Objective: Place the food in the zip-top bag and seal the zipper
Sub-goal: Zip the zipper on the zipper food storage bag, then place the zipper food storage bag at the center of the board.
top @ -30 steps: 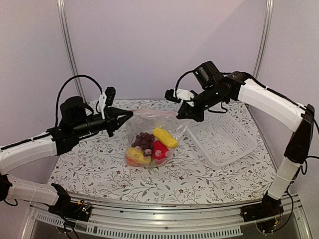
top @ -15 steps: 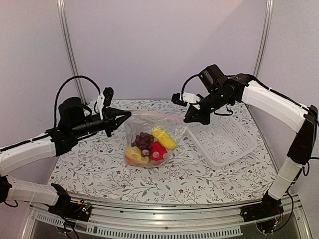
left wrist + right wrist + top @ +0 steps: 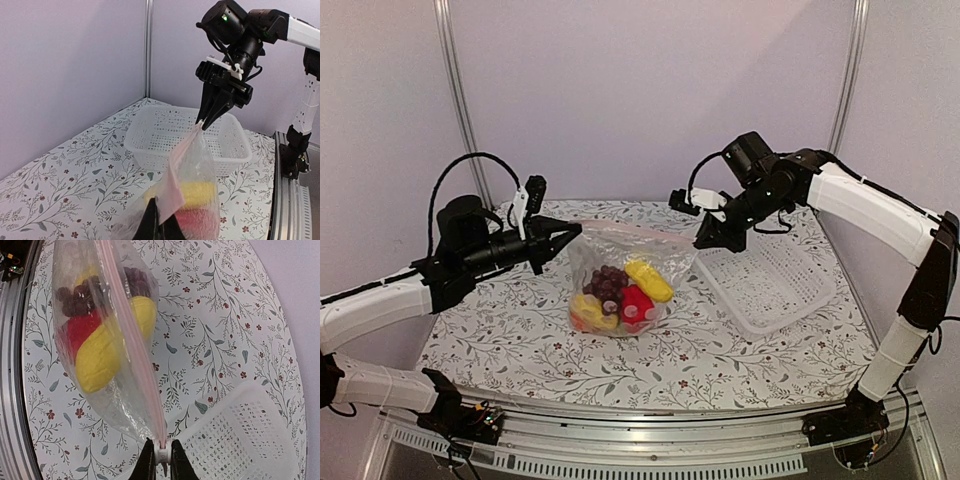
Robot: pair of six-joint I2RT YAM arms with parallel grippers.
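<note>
Count, from the overhead view: one zip-top bag (image 3: 620, 262), one white lattice basket (image 3: 770, 285), two arms. Inside the bag: one bunch of dark grapes (image 3: 609, 282), two yellow pieces (image 3: 650, 279) (the second one lower left of the grapes), one red piece (image 3: 638, 303) and a bit of orange (image 3: 578, 322) at the lower left corner. No cauliflower can be made out.

The bag hangs mid-table above the flowered table (image 3: 510, 345), to the left of the basket and apart from it. Its zipper (image 3: 632, 231) is pulled into a taut line at the top.

The left gripper (image 3: 576, 233) is clamped on the left end of the zipper, with the forearm lying almost level and pointing right. The right gripper (image 3: 704, 240) pinches the right end; that arm arches high from its base, wrist angled down and to the left.

The overhead view does not show whether the strip is pressed shut. The right wrist view shows it as one thin pink line running away from the closed fingertips (image 3: 148, 460), with a small white nub between them. The left wrist view adds the opposite jaws meeting on the bag's far corner, in front of the basket
</note>
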